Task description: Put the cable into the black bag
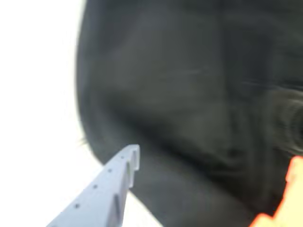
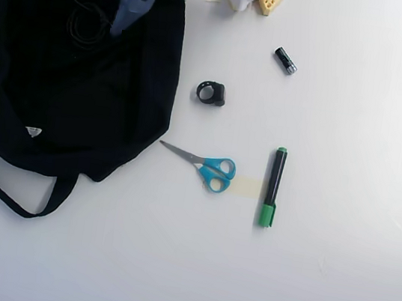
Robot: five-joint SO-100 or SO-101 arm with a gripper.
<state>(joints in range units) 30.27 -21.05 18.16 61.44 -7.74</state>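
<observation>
Coiled black cable lying on the black bag, loops round, loose plug end trailing toward upper left in the overhead view. Claw just right of the coil, over the bag; open, holding nothing. Scissors and marker well apart on the worktop.

The tool hangs with jaws spread, empty.
</observation>
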